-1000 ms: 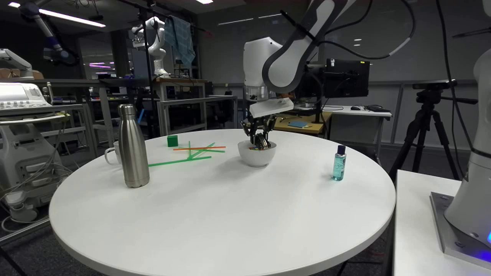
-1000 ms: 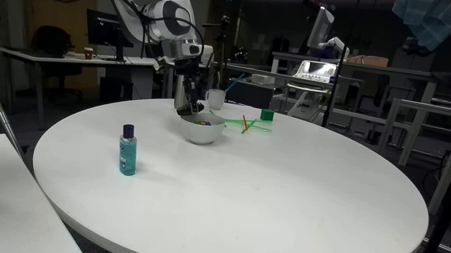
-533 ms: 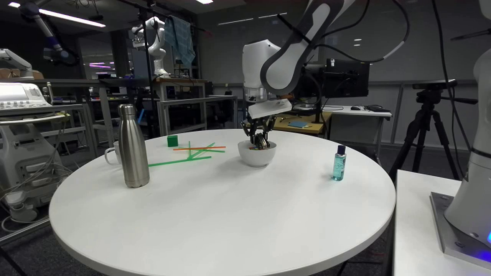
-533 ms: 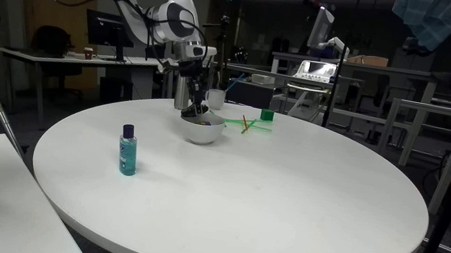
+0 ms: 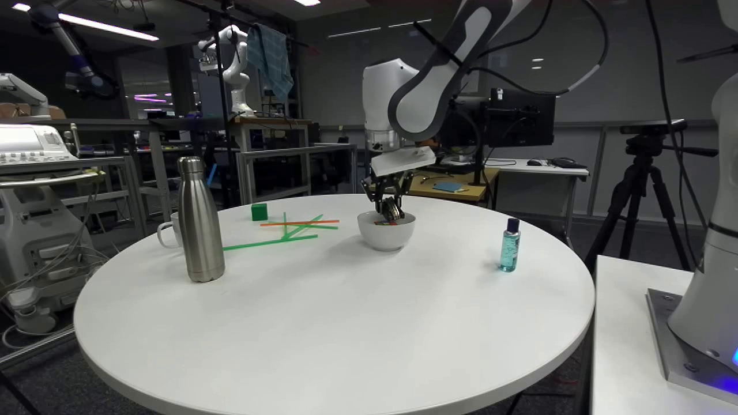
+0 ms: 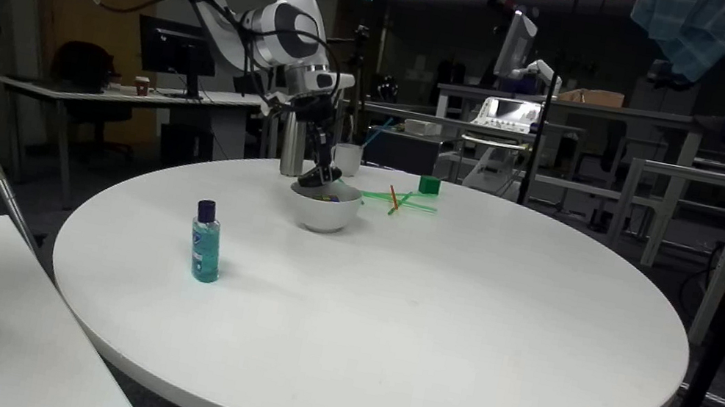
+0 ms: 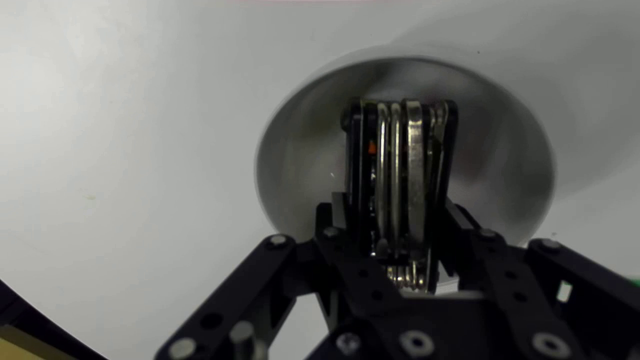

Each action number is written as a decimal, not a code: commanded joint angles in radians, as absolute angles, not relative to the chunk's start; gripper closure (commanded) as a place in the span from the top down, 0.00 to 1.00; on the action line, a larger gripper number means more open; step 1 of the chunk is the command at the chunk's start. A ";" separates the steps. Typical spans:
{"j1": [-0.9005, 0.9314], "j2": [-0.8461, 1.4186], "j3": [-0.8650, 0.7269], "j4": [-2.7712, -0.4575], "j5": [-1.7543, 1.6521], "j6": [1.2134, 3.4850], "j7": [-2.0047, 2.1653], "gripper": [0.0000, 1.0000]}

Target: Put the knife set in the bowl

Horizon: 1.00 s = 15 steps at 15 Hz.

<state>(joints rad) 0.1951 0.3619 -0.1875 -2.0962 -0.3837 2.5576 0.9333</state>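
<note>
The knife set (image 7: 400,165), a black folding tool with several silver metal blades side by side, is pinched between the fingers of my gripper (image 7: 397,212) in the wrist view. The white bowl (image 7: 295,165) lies below it, with the knife set over the bowl's opening. In both exterior views the bowl (image 5: 386,237) (image 6: 323,214) stands upright on the table. The gripper (image 5: 390,202) (image 6: 322,168) points down with the knife set (image 5: 392,210) (image 6: 318,177) at about rim height. Whether it touches the bowl I cannot tell.
A small multicoloured thing (image 6: 328,197) lies inside the bowl. On the round white table (image 5: 334,323) stand a steel bottle (image 5: 200,225), a white mug (image 6: 346,158), a teal bottle (image 5: 509,246), a green cube (image 5: 259,211) and green and orange sticks (image 5: 300,223).
My gripper, with the knife set held, has shifted slightly, left in an exterior view and right in another, and ends at about the same height. The bowl and other objects have not moved.
</note>
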 commanded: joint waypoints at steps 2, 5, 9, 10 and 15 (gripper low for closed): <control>0.205 0.388 -0.199 -2.033 -0.415 2.502 0.974 0.20; 0.204 0.410 -0.201 -2.016 -0.411 2.504 0.971 0.20; 0.207 0.443 -0.209 -1.998 -0.406 2.503 0.966 0.20; 0.208 0.450 -0.212 -1.995 -0.405 2.502 0.965 0.20; 0.216 0.473 -0.227 -1.977 -0.410 2.491 0.967 0.78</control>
<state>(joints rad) 0.1967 0.4549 -0.2055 -2.0217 -0.3837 2.5432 0.9339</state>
